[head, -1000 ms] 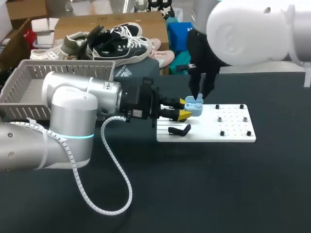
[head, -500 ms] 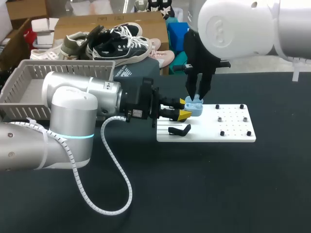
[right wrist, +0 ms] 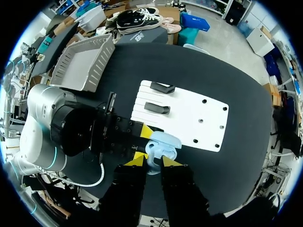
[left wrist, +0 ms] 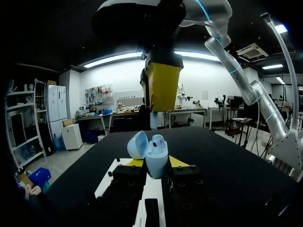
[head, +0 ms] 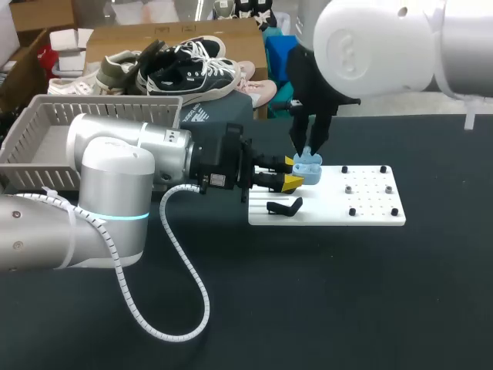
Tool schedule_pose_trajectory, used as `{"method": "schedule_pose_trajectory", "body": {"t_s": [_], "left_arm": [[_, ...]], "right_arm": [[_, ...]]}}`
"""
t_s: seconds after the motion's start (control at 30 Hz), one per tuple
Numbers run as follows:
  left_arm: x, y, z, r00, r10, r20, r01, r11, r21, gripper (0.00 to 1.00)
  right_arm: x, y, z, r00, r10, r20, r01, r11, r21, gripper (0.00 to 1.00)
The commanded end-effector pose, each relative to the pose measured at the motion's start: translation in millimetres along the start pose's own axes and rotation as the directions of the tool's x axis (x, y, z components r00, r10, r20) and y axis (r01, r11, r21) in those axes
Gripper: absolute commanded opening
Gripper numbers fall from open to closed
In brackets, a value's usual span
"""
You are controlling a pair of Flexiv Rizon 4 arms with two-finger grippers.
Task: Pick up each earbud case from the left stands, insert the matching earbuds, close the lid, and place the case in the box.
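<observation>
Firmly gripped the pale blue earbud case (left wrist: pixel 155 161) from both sides with the yellow tips of the left gripper (head: pixel 296 173), upright, with the lid (left wrist: pixel 137 144) swung open to one side. Showed one earbud (left wrist: pixel 158 140) seated in the open case, in the left wrist view. Held the case low over the left part of a white board (head: pixel 362 204); could not tell whether touching. Hung the right gripper (right wrist: pixel 152 161) directly above the case, pointing straight down, fingers parted by a narrow gap, with a second earbud held between them and a small space down to the seated one. Reached in level with the left arm (head: pixel 115 166) from the left side, and with the right arm (head: pixel 385 46) from the upper right, past the board's middle. Saw two black stands (right wrist: pixel 162 87) on the board beside the case, and small black pegs (head: pixel 352 211) across its right half. Found a grey basket (head: pixel 46 123) well apart at the far left of the dark desk (head: pixel 308 293), and a white coiled cable (head: pixel 206 302) looping from the left arm onto the desk.
</observation>
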State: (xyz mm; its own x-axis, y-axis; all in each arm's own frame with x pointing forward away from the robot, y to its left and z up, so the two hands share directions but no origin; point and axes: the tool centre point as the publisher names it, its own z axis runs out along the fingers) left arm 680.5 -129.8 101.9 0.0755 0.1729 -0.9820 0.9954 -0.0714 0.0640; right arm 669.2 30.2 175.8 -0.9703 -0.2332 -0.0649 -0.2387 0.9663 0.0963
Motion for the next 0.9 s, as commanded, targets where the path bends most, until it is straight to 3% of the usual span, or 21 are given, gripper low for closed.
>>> {"method": "schedule_pose_trajectory", "body": {"t_s": [0.03,0.9], "left_arm": [[0.5,-0.2,0,1.0,0.001,0.002,-0.001,1.0,-0.002,0.0],[0.5,-0.2,0,1.0,0.001,0.002,-0.001,1.0,-0.002,0.0]], "right_arm": [[6,-2,5,1.0,-0.024,0.011,0.024,1.0,-0.008,0.0],[-2,0,21,0.997,-0.08,-0.022,0.08,0.996,0.026,0.0]]}}
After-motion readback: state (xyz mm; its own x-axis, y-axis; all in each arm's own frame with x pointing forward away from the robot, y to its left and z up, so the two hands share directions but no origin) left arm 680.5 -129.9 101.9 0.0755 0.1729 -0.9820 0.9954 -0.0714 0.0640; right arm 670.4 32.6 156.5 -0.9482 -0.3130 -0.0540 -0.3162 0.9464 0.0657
